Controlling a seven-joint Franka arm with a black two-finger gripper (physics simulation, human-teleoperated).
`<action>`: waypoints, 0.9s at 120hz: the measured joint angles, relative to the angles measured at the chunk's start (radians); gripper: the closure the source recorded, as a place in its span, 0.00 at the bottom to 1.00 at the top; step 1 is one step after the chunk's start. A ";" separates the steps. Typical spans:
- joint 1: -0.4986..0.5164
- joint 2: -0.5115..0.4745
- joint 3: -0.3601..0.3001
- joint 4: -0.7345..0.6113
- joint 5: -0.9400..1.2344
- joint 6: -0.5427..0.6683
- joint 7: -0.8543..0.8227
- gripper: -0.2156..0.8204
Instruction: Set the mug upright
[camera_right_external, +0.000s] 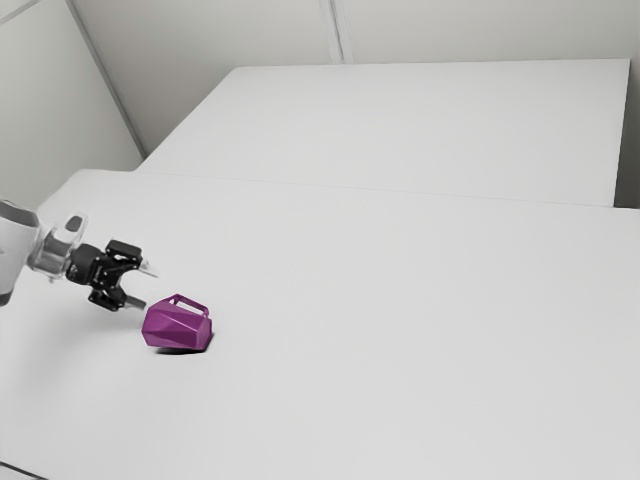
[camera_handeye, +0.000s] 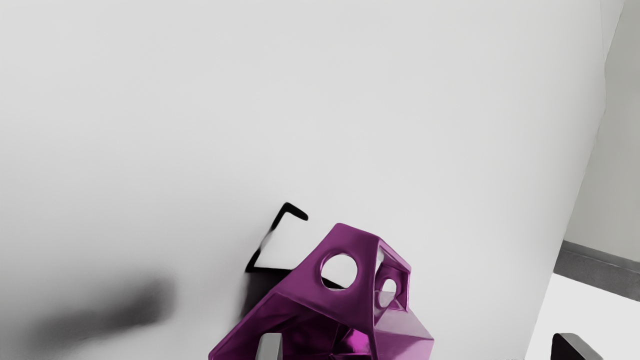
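The faceted purple mug lies on its side on the white table, its handle loop on top. My gripper is just to the exterior view's left of it and a little higher, with its two fingers spread apart. In the wrist view the mug turns a dark hollow toward the hand, and round holes show in its upper part. The gripper has widely separated fingertips there; one overlaps the mug in the picture, the other stands off to its side. Neither visibly grips it.
The white table extends broadly around the mug. Beyond it, in the exterior view, is another pale flat surface with light walls behind. Shadows of the mug and hand fall on the tabletop.
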 joint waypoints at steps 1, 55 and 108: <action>0.000 -0.001 0.001 -0.007 -0.007 -0.001 0.011 0.23; 0.002 -0.096 0.028 -0.237 -0.149 -0.012 0.462 0.23; -0.020 -0.092 0.026 -0.263 -0.220 -0.004 0.673 0.55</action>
